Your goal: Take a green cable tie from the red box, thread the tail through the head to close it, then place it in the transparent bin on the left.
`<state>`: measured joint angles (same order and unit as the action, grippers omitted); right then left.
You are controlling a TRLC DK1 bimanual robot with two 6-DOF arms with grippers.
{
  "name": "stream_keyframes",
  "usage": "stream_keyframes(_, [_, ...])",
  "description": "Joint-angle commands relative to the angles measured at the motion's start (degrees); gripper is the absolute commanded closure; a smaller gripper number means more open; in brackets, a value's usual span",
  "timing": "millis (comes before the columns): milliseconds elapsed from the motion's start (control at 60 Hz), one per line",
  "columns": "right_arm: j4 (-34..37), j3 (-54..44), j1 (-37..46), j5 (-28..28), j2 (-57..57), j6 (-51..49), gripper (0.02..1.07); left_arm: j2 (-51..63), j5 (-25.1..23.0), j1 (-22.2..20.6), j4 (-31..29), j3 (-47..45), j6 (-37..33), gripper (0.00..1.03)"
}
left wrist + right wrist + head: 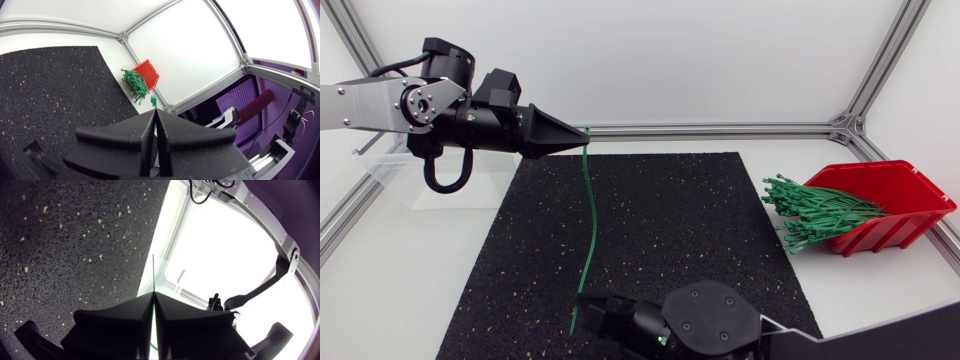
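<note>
One green cable tie (590, 220) stretches across the black mat between my two grippers. My left gripper (583, 136), coming from the upper left, is shut on its head end; in the left wrist view the tie's head (153, 103) pokes out past the closed gripper (154, 115). At the near edge my right gripper (584, 312) is shut on the tail end, and in the right wrist view the thin tail (153, 272) sticks out ahead of the gripper (152, 296). The red box (890, 200) at the right holds a bundle of green ties (815, 212). The transparent bin (390, 165) is partly hidden behind my left arm.
The black speckled mat (660, 230) covers the middle of the white table. Aluminium frame rails (720, 128) run along the back and side edges. The bundle of ties spills over the red box's open side towards the mat.
</note>
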<state>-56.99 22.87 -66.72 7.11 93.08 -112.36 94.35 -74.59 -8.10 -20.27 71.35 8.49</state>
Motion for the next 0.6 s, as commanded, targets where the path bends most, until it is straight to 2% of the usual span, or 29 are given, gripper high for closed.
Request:
stream_keyframes(0, [0.48, 2.35, -0.87, 2.47, 0.26, 7.5, 1.01, -0.3, -0.82, 0.1, -1.17, -1.3, -1.64, 1.0])
stream_keyframes(200, [0.92, 3.93, -1.4, 7.04, 1.93, 23.59, 1.01, -0.39, -0.82, 0.63, -5.39, -1.39, -5.5, 1.0])
stream_keyframes(450, [1.27, 3.85, -2.19, 8.97, 3.51, 44.33, 1.01, -0.74, -0.82, 0.63, -8.91, -1.39, -8.49, 1.0])
stream_keyframes(583, [6.45, 4.72, -2.8, 9.32, 2.46, 55.67, 1.01, -1.27, -0.82, 0.36, -9.26, -1.92, -9.37, 1.0])
